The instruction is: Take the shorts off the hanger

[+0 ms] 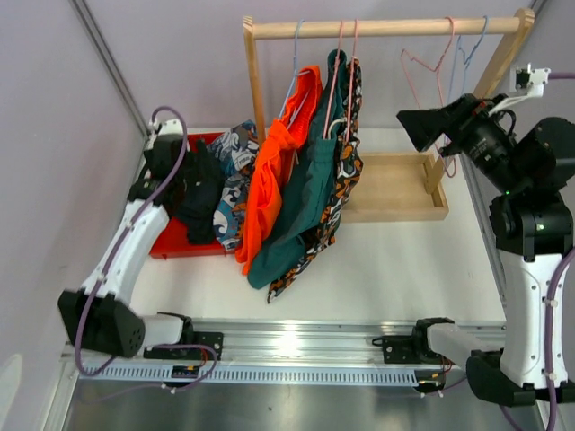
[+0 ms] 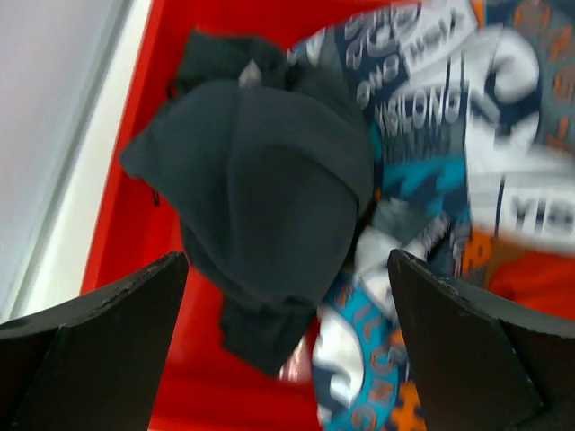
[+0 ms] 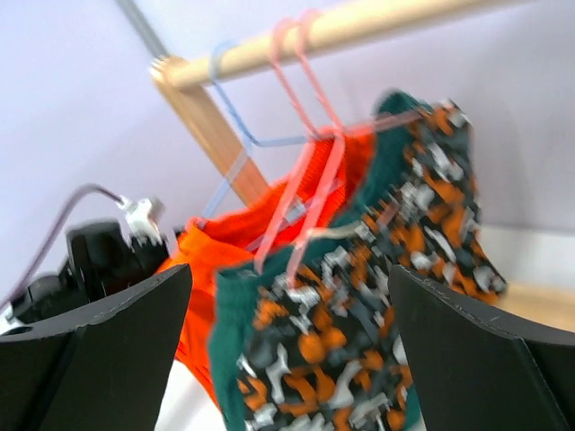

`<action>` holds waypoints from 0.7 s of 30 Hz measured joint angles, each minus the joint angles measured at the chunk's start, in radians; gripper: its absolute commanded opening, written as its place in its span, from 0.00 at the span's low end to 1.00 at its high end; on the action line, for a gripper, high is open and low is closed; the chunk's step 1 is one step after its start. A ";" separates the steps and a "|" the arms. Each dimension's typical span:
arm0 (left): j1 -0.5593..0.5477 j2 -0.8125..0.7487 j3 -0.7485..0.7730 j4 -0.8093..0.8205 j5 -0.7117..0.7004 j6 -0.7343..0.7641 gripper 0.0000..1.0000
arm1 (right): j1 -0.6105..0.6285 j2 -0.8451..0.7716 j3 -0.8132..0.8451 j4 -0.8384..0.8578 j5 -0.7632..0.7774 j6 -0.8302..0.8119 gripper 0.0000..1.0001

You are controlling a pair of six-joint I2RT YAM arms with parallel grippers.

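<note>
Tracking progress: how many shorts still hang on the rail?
3, bunched together on the rail: orange pair leftmost, teal pair in the middle, orange-black print pair on the right. Another could hide between them.

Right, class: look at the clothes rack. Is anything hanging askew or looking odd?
Yes. The orange shorts look odd: they hang bunched and twisted rather than flat, slanting down to the left toward the red bin.

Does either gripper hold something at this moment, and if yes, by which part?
Nothing is held. The left gripper is open above the near-black shorts in the red bin; the right gripper is open, facing the hanging printed shorts.
</note>
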 measured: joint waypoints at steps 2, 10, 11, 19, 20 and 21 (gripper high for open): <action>-0.013 -0.093 -0.076 -0.008 0.007 -0.007 0.99 | 0.040 0.051 0.055 0.019 0.003 0.000 0.99; -0.030 -0.413 -0.233 0.020 0.011 0.003 0.99 | 0.204 0.325 0.221 0.006 0.094 -0.030 0.94; -0.030 -0.435 -0.263 0.021 0.016 0.003 0.99 | 0.216 0.354 0.228 -0.005 0.110 -0.032 0.93; -0.032 -0.423 -0.323 0.014 0.045 0.002 0.99 | 0.275 0.450 0.262 -0.050 0.233 -0.051 0.74; -0.032 -0.425 -0.324 0.016 0.052 0.002 0.99 | 0.285 0.450 0.263 -0.050 0.248 -0.055 0.70; -0.032 -0.430 -0.325 0.017 0.054 0.002 0.99 | 0.293 0.450 0.264 -0.050 0.257 -0.056 0.65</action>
